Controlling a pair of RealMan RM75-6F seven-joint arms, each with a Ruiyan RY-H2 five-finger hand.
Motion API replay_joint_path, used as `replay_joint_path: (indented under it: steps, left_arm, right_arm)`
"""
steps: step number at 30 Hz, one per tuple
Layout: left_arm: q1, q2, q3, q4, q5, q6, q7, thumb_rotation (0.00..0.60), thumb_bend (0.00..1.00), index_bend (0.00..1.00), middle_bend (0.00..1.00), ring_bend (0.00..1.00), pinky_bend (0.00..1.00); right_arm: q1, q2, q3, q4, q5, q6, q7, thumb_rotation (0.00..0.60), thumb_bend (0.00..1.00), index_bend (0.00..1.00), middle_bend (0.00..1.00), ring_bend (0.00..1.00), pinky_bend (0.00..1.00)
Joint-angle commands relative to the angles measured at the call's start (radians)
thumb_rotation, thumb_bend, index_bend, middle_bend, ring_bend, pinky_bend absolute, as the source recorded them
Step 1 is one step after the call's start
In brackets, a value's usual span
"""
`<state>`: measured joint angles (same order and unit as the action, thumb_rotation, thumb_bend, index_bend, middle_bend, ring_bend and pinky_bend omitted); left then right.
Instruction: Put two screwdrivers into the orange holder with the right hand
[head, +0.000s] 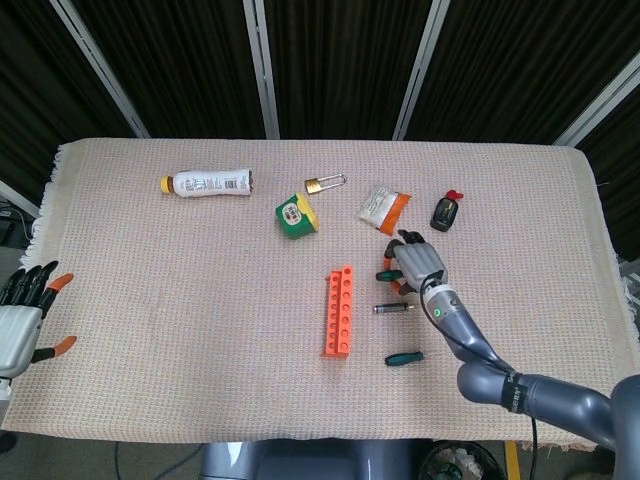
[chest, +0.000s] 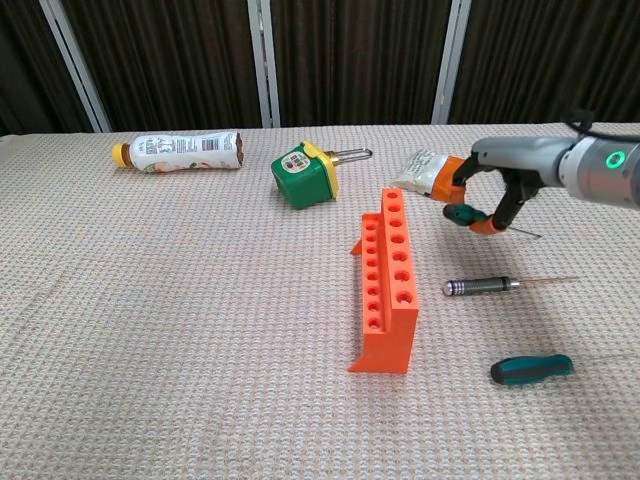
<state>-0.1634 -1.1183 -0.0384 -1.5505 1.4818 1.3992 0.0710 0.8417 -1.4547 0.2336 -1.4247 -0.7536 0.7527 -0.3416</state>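
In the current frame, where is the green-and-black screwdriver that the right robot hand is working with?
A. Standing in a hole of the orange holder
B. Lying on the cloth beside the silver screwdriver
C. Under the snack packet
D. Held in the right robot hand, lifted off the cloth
D: the right robot hand grips the green-and-black screwdriver above the cloth, right of the orange holder; the chest view shows it clear of the surface.
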Motion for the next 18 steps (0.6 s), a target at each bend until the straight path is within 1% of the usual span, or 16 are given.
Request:
replay_joint_path:
  steps: [1, 4, 7, 12, 13, 16, 18]
  left_arm:
    - [-0.003, 0.001, 0.002, -0.009, 0.010, 0.001, 0.006, 0.600, 0.14, 0.15, 0.00, 0.00, 0.00]
    - [-0.005, 0.002, 0.004, -0.017, 0.019, 0.004, 0.009, 0.600, 0.14, 0.15, 0.00, 0.00, 0.00]
    - [-0.007, 0.004, 0.003, -0.025, 0.018, 0.002, 0.015, 0.600, 0.14, 0.15, 0.00, 0.00, 0.00]
    - [-0.015, 0.009, 0.007, -0.037, 0.023, -0.012, 0.027, 0.600, 0.14, 0.15, 0.00, 0.00, 0.00]
    - [-0.020, 0.010, 0.008, -0.044, 0.025, -0.019, 0.035, 0.600, 0.14, 0.15, 0.00, 0.00, 0.00]
    - [-0.024, 0.013, 0.006, -0.053, 0.024, -0.024, 0.042, 0.600, 0.14, 0.15, 0.00, 0.00, 0.00]
    - [-0.026, 0.015, 0.006, -0.058, 0.024, -0.025, 0.046, 0.600, 0.14, 0.15, 0.00, 0.00, 0.00]
  right_arm:
    - [-0.068, 0.111, 0.111, -0.091, 0.018, -0.085, 0.230, 0.600, 0.46, 0.57, 0.23, 0.00, 0.07]
    - [-0.105, 0.152, 0.158, -0.122, 0.012, -0.131, 0.353, 0.600, 0.47, 0.57, 0.23, 0.00, 0.07]
    - [-0.161, 0.199, 0.218, -0.161, -0.018, -0.199, 0.516, 0.600, 0.48, 0.58, 0.23, 0.00, 0.07]
    - [-0.244, 0.239, 0.301, -0.204, -0.111, -0.306, 0.737, 0.600, 0.48, 0.58, 0.23, 0.00, 0.07]
    - [-0.276, 0.250, 0.343, -0.239, -0.139, -0.333, 0.811, 0.600, 0.49, 0.58, 0.23, 0.00, 0.07]
    - [-0.309, 0.251, 0.385, -0.257, -0.208, -0.358, 0.884, 0.600, 0.49, 0.58, 0.23, 0.00, 0.07]
    - [-0.334, 0.253, 0.424, -0.279, -0.265, -0.380, 0.951, 0.600, 0.50, 0.59, 0.23, 0.00, 0.07]
